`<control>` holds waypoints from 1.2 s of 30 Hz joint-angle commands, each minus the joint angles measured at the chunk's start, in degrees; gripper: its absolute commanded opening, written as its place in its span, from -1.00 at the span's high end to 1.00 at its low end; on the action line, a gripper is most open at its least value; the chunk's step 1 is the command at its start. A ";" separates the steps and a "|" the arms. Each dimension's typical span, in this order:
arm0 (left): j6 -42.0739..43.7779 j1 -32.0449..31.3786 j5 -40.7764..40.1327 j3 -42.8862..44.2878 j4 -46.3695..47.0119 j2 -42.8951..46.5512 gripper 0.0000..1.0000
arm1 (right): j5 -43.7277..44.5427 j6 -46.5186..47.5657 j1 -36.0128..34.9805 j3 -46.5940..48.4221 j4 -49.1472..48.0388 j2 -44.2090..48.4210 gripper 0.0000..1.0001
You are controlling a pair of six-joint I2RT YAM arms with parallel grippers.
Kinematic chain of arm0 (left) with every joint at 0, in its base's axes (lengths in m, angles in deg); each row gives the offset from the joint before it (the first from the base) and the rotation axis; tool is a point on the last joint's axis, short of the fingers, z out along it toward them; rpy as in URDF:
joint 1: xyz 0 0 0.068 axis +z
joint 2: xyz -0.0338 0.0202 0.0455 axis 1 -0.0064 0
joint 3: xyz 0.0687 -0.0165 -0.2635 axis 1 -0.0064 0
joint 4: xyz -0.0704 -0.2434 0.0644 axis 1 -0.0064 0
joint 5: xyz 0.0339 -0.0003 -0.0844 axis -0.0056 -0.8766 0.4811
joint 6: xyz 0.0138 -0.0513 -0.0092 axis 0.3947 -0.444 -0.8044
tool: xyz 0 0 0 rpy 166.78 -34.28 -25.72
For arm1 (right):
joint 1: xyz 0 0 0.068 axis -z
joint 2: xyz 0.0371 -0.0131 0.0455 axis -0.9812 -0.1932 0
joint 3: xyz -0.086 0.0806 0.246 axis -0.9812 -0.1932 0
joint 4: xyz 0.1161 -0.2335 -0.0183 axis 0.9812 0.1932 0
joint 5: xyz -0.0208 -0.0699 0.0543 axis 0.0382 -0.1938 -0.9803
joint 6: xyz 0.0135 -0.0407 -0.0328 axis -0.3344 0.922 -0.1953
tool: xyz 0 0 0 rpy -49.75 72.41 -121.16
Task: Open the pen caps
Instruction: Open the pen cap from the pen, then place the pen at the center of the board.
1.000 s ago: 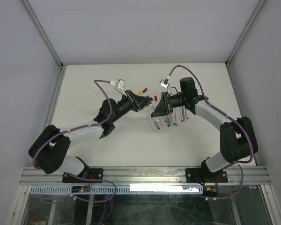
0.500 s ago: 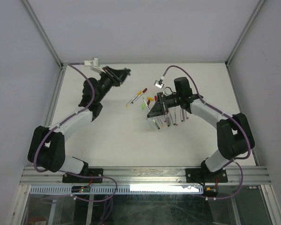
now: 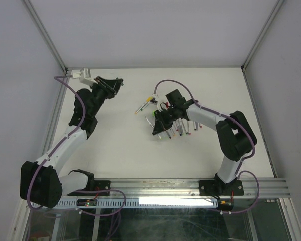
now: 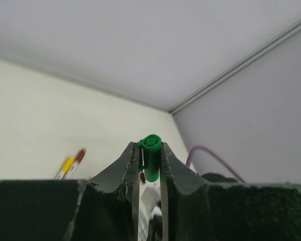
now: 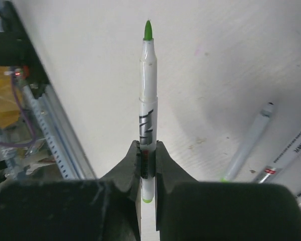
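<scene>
Caps: you hold one green cap (image 4: 151,163), pinched in left gripper (image 4: 150,161) near far-left corner of table (image 3: 115,140). Only left wrist view shows it; overhead does not. Two pens lie behind: yellow-capped pen (image 4: 65,164), red-capped pen (image 4: 80,155). Your right gripper (image 5: 147,155) clamps one green pen (image 5: 147,100), tip bare, over table. At least three loose pens (image 5: 248,143) lie beside.
</scene>
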 commanded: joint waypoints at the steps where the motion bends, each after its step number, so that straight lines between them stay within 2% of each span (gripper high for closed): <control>1: -2.20 -0.12 -0.99 -8.47 -12.73 5.15 1.00 | 15.73 2.73 -2.88 4.46 6.63 -3.07 0.99; 7: -9.22 -1.33 1.59 -13.67 -18.54 6.02 1.00 | 24.47 3.64 -6.11 7.52 11.16 -6.26 0.92; 14: -12.56 -9.82 -5.85 -13.59 -18.12 0.92 1.00 | 30.93 3.57 -7.98 11.01 15.86 -10.43 0.83; 20: -16.46 -11.58 -7.37 -14.82 -14.41 -4.29 1.00 | 32.32 3.83 -7.99 12.14 17.86 -11.79 0.68; 28: -17.55 -12.02 -7.28 -14.44 -11.05 -7.95 1.00 | 31.75 4.56 -7.99 14.22 21.00 -14.45 0.50; 36: -20.01 -13.98 -8.53 -14.83 -7.86 -12.75 1.00 | 32.10 4.99 -7.99 14.40 21.25 -14.68 0.44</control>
